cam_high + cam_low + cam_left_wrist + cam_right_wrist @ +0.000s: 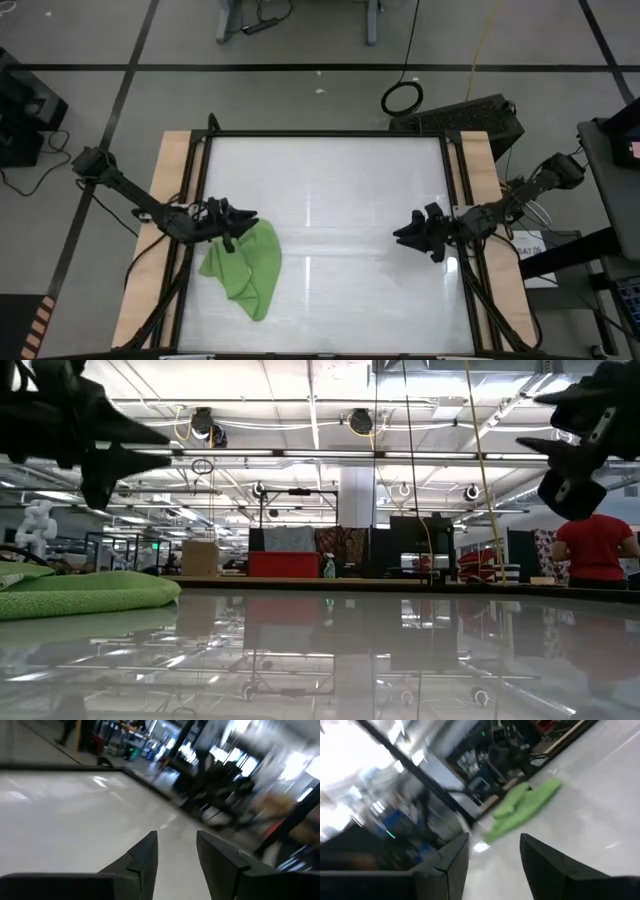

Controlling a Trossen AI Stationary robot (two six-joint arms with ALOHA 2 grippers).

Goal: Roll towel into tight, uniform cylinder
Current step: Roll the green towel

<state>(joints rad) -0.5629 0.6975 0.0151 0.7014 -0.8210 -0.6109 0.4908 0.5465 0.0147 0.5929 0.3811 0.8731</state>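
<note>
Left hand (240, 222) apart above crumpled towel (247, 267); right hand (412, 234) apart, well clear.

You had the towel (246, 267) lying crumpled on the surface (340, 190) toward its left edge and near side. Your left end effector (243, 222) hung just over the towel's far edge, raised off the surface. Your right end effector (404, 234) sat well apart on the right side, facing the towel across bare surface.
</note>
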